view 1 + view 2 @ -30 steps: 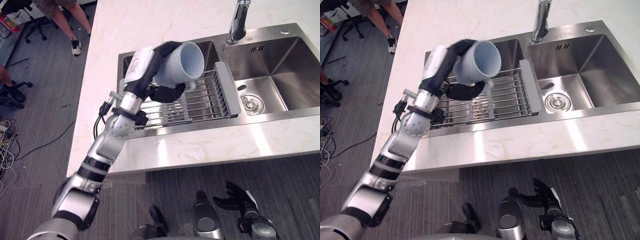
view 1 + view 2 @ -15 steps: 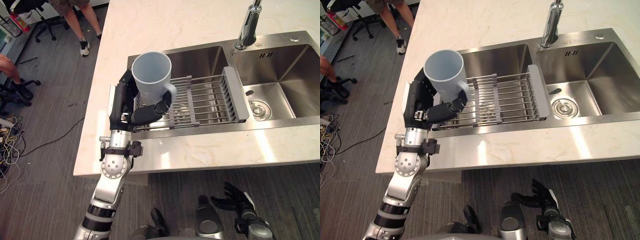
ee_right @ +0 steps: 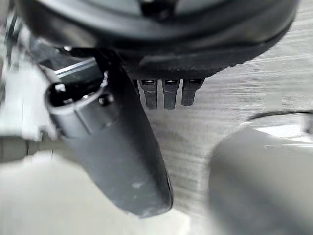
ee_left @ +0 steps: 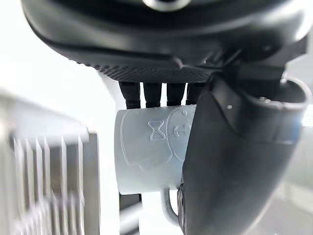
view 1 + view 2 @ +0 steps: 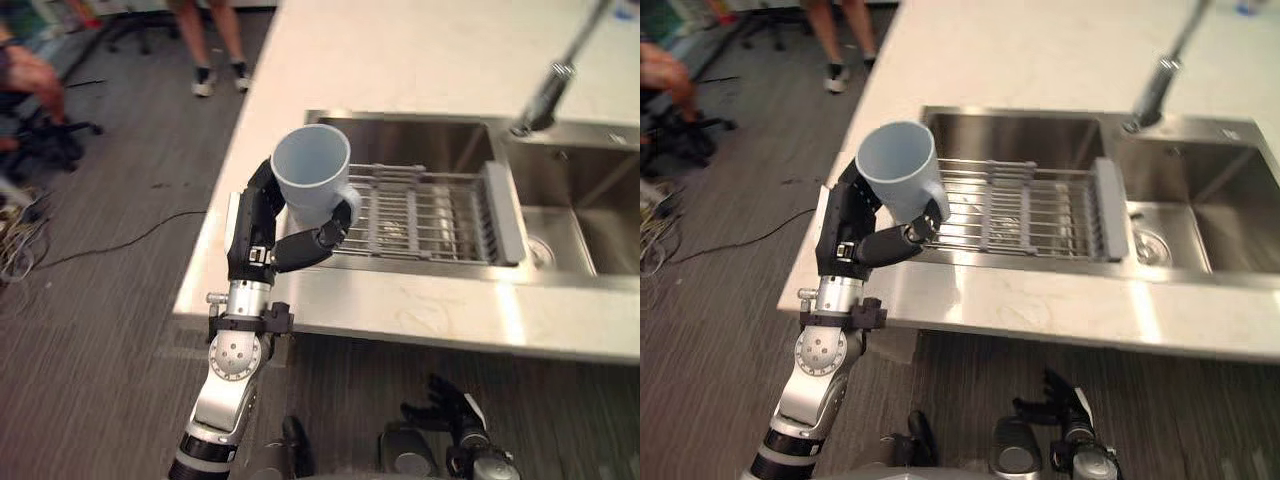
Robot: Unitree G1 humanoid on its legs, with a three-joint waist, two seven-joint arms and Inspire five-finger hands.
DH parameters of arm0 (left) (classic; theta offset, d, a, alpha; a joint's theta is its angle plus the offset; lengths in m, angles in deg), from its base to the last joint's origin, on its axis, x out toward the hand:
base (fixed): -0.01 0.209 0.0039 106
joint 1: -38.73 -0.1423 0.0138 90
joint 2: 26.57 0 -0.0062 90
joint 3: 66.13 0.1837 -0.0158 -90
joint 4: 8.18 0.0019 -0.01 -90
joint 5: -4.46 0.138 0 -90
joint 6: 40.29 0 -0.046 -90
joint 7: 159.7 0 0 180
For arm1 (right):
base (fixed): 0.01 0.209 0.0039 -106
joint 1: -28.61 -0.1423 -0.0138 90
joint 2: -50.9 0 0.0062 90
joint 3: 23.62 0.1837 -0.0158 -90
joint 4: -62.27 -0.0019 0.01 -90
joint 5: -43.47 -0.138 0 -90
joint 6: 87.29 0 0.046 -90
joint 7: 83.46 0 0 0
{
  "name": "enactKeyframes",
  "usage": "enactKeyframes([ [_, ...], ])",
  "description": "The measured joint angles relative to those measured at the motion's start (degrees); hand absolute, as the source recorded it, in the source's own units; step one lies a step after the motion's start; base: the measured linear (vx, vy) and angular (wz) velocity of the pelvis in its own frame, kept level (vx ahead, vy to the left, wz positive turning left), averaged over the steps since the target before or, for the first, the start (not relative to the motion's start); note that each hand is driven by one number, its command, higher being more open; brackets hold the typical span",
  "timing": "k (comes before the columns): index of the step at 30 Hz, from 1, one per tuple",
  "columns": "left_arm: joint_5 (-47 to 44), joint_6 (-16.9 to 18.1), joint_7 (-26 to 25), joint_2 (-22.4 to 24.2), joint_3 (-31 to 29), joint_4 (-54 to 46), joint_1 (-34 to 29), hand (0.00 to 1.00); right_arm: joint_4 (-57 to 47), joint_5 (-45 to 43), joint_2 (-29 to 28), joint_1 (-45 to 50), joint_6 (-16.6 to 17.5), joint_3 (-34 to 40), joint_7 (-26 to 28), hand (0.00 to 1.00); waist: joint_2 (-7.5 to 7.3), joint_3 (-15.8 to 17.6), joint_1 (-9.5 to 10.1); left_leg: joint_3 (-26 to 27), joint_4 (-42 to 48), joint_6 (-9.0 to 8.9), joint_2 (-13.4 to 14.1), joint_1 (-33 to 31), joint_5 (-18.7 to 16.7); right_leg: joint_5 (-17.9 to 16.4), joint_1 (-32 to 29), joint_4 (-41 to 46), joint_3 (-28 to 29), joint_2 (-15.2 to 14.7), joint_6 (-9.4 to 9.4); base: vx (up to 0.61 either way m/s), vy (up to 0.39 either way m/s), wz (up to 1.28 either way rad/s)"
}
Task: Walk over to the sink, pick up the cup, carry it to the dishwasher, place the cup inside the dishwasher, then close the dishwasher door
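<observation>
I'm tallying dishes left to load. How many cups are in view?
1. The pale blue cup is mouth-up in the left hand, by the counter's edge beside the sink rack. More may be hidden in the cut-off right basin.

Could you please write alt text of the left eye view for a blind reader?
The left hand holds a pale blue cup upright over the counter edge, beside a rack across the steel sink. The right hand hangs open below.
</observation>
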Motion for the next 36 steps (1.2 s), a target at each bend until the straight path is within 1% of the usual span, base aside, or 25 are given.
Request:
enactKeyframes([
  [1,0.0,-0.1,-0.03,-0.14,0.12,0.02,-0.13,0.3,0.0,-0.01,-0.01,-1.35,0.09,-0.04,-0.27,0.9,-0.01,0.01,0.89,-1.56,0.09,-0.58,0.25,-2.07,1.4,-1.02,0.24,-2.37,-0.32,0.66,-1.86,-0.15,-0.15,0.68],
  [2,0.0,-0.81,0.11,0.02,0.62,0.23,-0.58,0.3,0.18,-0.01,0.12,-2.24,0.24,-0.05,-0.41,0.9,0.56,0.3,1.14,-3.67,-0.11,-1.05,1.01,-3.23,3.0,-0.67,0.4,-2.96,-1.74,1.85,-3.26,-0.21,-0.183,0.69],
  [4,-0.01,-1.29,0.46,-0.21,1.91,0.28,-2.45,0.3,1.13,-0.01,-0.06,-2.18,0.23,-0.64,-0.51,0.9,0.58,0.31,1.11,-6.11,-0.82,-2.15,2.31,-2.75,5.01,-0.24,2.08,-2.58,-4.68,3.67,-4.02,-0.26,-0.211,0.7],
  [6,-0.03,-1.3,0.9,-0.24,3.39,0.25,-3.21,0.3,1.35,-0.01,-0.11,-1.56,0.23,-0.41,-0.93,0.9,0.32,0.22,1.07,-6.45,-3.89,-2.7,2.8,-2.49,9.56,0.82,2.45,-2.47,-7.38,4.09,-6.3,-0.27,-0.151,0.85],
  [7,-0.08,-1.3,1.92,-0.02,3.85,0.09,-3.12,0.3,1.6,-0.01,-0.41,-1.47,0.21,0.68,-1.14,0.9,-0.12,0.42,0.37,-4.33,-4.36,-1.51,2.93,-2.89,9.78,1.56,1.99,-2.91,-10.72,3.56,-8.44,-0.3,-0.096,0.87],
  [8,-0.09,-1.3,2.09,0.11,4.21,0.07,-3.12,0.3,1.74,-0.01,-0.38,-1.41,0.12,0.81,-1.5,0.9,-0.08,0.4,0.15,-2.65,-0.96,-0.55,3.59,-3.33,7.32,2.04,1.84,-2.91,-11.79,3.48,-9.14,-0.36,-0.09,0.99],
  [9,-0.19,-1.3,2.57,-0.01,5.1,0.04,-3.12,0.3,1.75,-0.02,-0.37,-0.7,0.12,1.14,-1.98,0.9,-0.34,0.26,0.03,-0.3,5.44,0.39,4.27,-2.72,2.73,2.54,1.81,-3.2,-13.26,2.62,-8.95,-0.29,-0.034,0.63],
  [11,-0.22,-1.08,3.4,-0.03,6.52,-0.02,-2.96,0.3,1.86,-0.01,-0.1,0.54,0.12,1.13,-2.0,0.9,-0.28,-0.35,-0.19,1.35,9.11,-0.17,4.36,0.1,-2.3,3.58,1.81,-5.32,-14.92,1.52,-8.55,-0.24,0.06,0.62],
  [12,-0.33,-0.97,3.63,0.09,7.14,-0.01,-2.86,0.3,2.06,-0.01,-0.16,0.78,0.11,1.08,-1.96,0.9,-0.14,-0.62,-0.38,2.5,8.98,-1.17,4.33,2.67,-4.64,4.97,1.79,-7.32,-15.42,0.89,-7.37,-0.17,0.119,0.41],
  [13,-0.33,-0.96,3.66,0.09,7.16,-0.01,-2.86,0.3,2.07,-0.01,-0.16,0.78,0.11,1.07,-1.96,0.9,-0.14,-0.63,-0.4,2.54,8.92,-1.24,4.32,2.8,-4.75,5.07,1.79,-7.44,-15.43,0.87,-7.3,-0.12,0.159,0.31],
  [14,-0.37,-0.95,4.18,0.29,7.24,0.46,-2.72,0.3,2.26,-0.01,-0.5,0.82,0.12,0.97,-1.91,0.9,1.04,-1.38,-1.27,3.19,-0.21,-2.81,3.27,8.4,-6.17,6.67,1.24,-9.28,-15.88,0.79,-5.48,-0.1,0.174,0.19],
  [15,-0.36,-0.89,4.19,-0.44,6.96,2.16,-2.17,0.3,3.27,0.01,-1.88,0.43,0.0,0.84,-1.73,0.9,-0.34,-1.81,-1.61,3.66,-5.38,-1.92,0.95,9.51,-3.24,8.31,0.71,-10.7,-15.17,-0.26,-4.98,-0.1,0.172,0.2],
  [17,-0.33,-1.18,4.1,-1.07,6.65,4.58,-1.97,0.3,3.66,0.03,-2.61,1.15,0.0,0.5,-1.26,0.9,-0.65,-2.28,-1.7,3.66,-8.03,-0.84,-0.81,10.22,-1.61,11.28,1.78,-13.65,-15.27,-0.95,-3.59,-0.04,0.167,0.09],
  [20,-0.2,-1.98,3.99,-1.09,5.75,5.27,-1.97,0.3,3.93,0.11,-2.66,1.49,-0.12,0.55,-1.26,0.9,-0.74,-2.38,-1.95,3.3,-8.34,-0.28,-2.45,10.25,-1.26,13.98,3.56,-17.13,-15.62,-2.12,-3.35,0.0,0.17,0.11],
  [25,-0.11,-1.98,4.01,-1.17,4.7,5.22,-1.98,0.3,3.93,0.84,-2.61,0.75,-0.11,0.45,-1.43,0.9,-1.22,-2.83,-1.64,0.34,-8.32,0.27,-3.29,9.84,-0.89,14.91,6.32,-19.39,-18.95,-2.8,-3.29,-0.01,0.057,0.35],
  [27,-0.08,-1.98,4.22,-1.08,5.1,4.75,-1.99,0.3,4.36,1.5,-2.21,-0.42,-0.09,0.45,-1.85,0.9,-1.27,-2.91,-1.82,-1.44,-8.3,0.13,-3.77,7.4,0.67,14.89,6.58,-19.42,-23.54,-3.51,-3.31,-0.05,-0.004,1.0],
  [28,-0.08,-1.99,4.24,-0.98,5.5,4.4,-2.0,0.3,4.76,2.05,-1.82,-0.93,-0.08,0.52,-2.06,0.9,-1.28,-2.91,-2.23,0.18,-8.66,-0.26,-3.83,5.98,1.7,14.89,6.9,-19.4,-26.17,-4.46,-3.32,-0.12,0.046,1.54],
  [29,-0.08,-2.03,4.38,-0.88,5.84,3.94,-2.27,0.3,5.92,2.31,-1.13,-1.11,-0.11,0.55,-2.26,0.9,-1.08,-3.02,-2.76,6.98,-9.42,1.84,-2.29,5.23,0.74,14.87,7.85,-19.34,-30.51,-4.83,-3.36,-0.13,0.074,1.86],
  [30,-0.12,-2.02,4.28,-0.76,5.81,3.64,-2.82,0.3,5.93,2.53,-0.7,-0.9,-0.24,0.52,-2.55,0.9,-1.38,-3.01,-3.02,17.23,-8.16,2.47,0.91,5.89,-0.5,14.86,9.6,-19.3,-34.38,-5.62,-3.34,-0.08,0.077,1.76],
  [31,-0.11,-2.03,4.3,-0.71,5.81,3.64,-2.87,0.3,5.46,2.84,-0.34,-0.78,-0.2,0.51,-2.82,0.9,-1.37,-3.01,-3.28,22.42,-6.79,2.91,2.48,6.23,-1.04,14.79,10.63,-19.22,-36.53,-6.15,-3.24,0.01,0.115,1.81],
  [32,-0.17,-2.02,4.42,-0.48,5.76,3.42,-2.97,0.3,5.33,2.9,0.56,-0.58,-0.25,0.54,-3.26,0.9,-0.88,-3.28,-3.81,29.56,-3.81,3.36,5.25,6.32,-0.9,14.18,12.2,-18.51,-40.68,-7.08,-2.38,0.03,0.146,1.51],
  [33,-0.22,-2.01,4.5,-0.36,5.69,3.14,-3.11,0.3,5.32,3.09,1.25,-0.73,-0.29,0.56,-3.46,0.9,-0.81,-3.32,-4.06,29.98,-2.81,3.26,5.22,5.86,-0.3,13.63,12.71,-17.73,-42.46,-7.73,-1.73,0.02,0.15,1.52],
  [34,-0.46,-2.02,4.7,0.0,5.46,2.55,-3.74,0.3,5.31,3.65,1.99,-1.17,-0.3,0.58,-3.72,0.9,-0.78,-3.34,-3.94,27.64,-2.28,3.15,4.05,4.98,-0.44,13.25,13.07,-16.32,-44.38,-9.23,-1.24,0.0,0.165,1.32],
  [35,-0.85,-2.02,5.04,0.0,4.98,1.61,-5.04,0.3,5.05,4.49,2.37,-1.71,-0.29,0.79,-4.05,0.9,-0.71,-3.38,-4.0,24.74,-2.55,3.62,1.79,4.17,-1.48,12.86,13.62,-13.69,-46.59,-11.56,-0.69,-0.01,0.215,1.5],
  [36,-1.31,-2.03,5.49,0.11,4.55,1.38,-5.99,0.3,5.05,5.06,2.72,-2.27,-0.44,1.3,-4.08,0.9,-0.7,-3.37,-3.95,22.12,-2.7,5.07,-0.45,4.07,-2.45,12.51,13.75,-8.74,-47.86,-14.71,-0.18,0.0,0.247,1.38],
])
